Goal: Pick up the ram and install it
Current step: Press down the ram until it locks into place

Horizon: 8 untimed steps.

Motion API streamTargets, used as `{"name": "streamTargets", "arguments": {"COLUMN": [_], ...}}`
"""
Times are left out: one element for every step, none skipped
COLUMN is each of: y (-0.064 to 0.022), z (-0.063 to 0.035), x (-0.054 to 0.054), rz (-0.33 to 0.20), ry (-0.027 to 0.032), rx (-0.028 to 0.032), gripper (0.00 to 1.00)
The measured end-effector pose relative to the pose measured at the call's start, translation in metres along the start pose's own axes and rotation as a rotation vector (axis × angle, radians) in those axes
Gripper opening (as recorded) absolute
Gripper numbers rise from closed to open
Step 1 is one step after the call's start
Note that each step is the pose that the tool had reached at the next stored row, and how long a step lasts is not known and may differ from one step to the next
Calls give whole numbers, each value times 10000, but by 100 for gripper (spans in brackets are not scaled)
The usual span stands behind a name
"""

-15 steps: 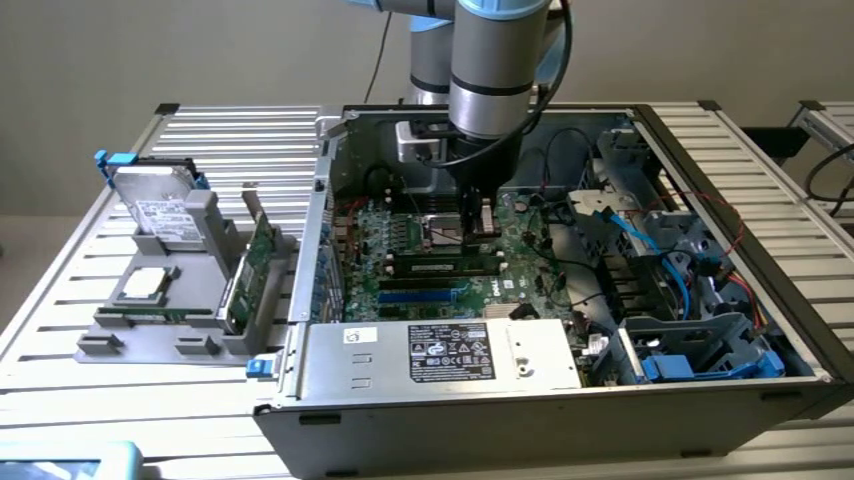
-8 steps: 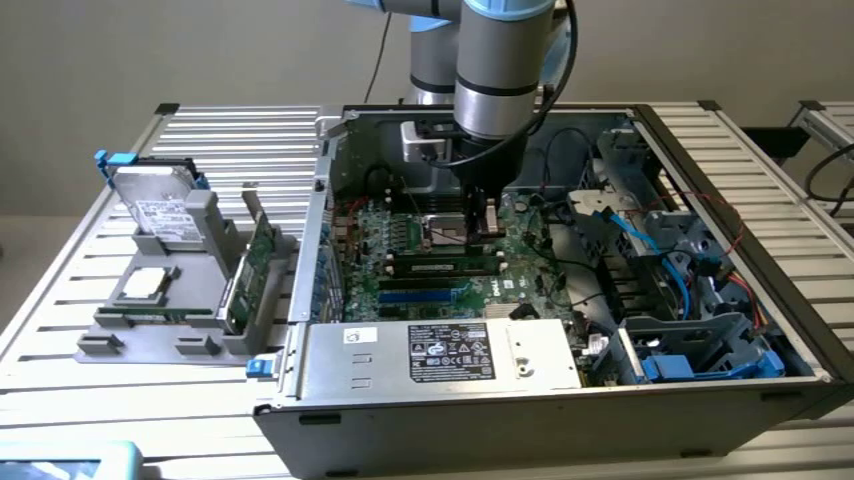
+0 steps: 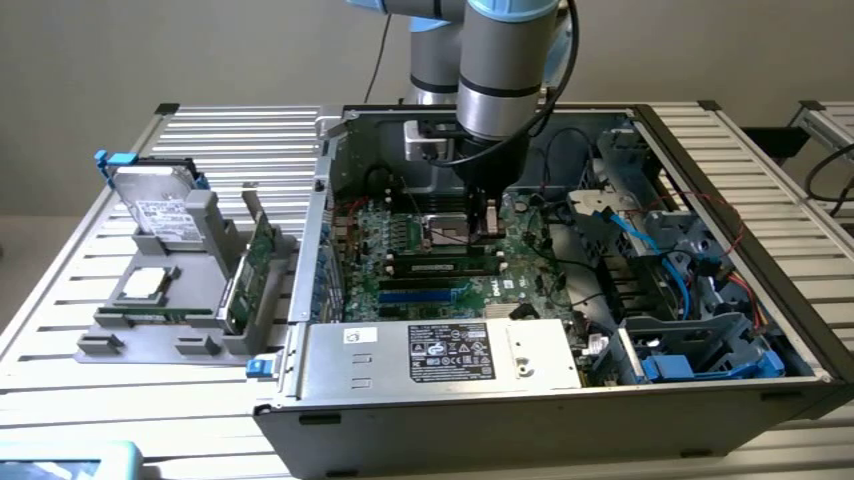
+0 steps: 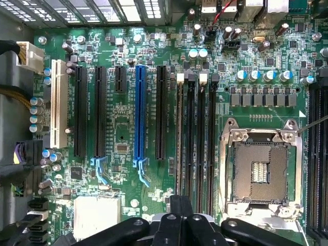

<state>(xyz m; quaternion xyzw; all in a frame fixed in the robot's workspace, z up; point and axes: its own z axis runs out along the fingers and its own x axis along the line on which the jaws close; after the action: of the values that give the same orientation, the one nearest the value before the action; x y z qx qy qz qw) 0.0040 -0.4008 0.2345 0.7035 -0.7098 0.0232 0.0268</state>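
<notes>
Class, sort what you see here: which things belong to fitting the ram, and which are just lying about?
Job in hand:
- the ram, standing in a memory slot
- the gripper, over the motherboard
- the memory slots

Lying about:
- hard drive
- silver CPU chip
- expansion card
- blue cables
</notes>
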Motion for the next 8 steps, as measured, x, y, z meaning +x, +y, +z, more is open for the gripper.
{"name": "streamTargets", "arguments": {"y": [-9, -20, -30, -32, -34, -34, -34, -34], "z": [1, 2, 3, 3, 4, 5, 6, 9], "x": [0, -1, -1, -1, -1, -1, -1, -1], "rz": [22, 33, 40, 44, 45, 45, 45, 45], "ry": [1, 4, 11, 18, 34, 51, 63, 73], "rx": [-1, -2, -3, -4, -3, -3, -2, -1], "gripper": [11, 11, 11, 11, 11, 11, 11, 11]}}
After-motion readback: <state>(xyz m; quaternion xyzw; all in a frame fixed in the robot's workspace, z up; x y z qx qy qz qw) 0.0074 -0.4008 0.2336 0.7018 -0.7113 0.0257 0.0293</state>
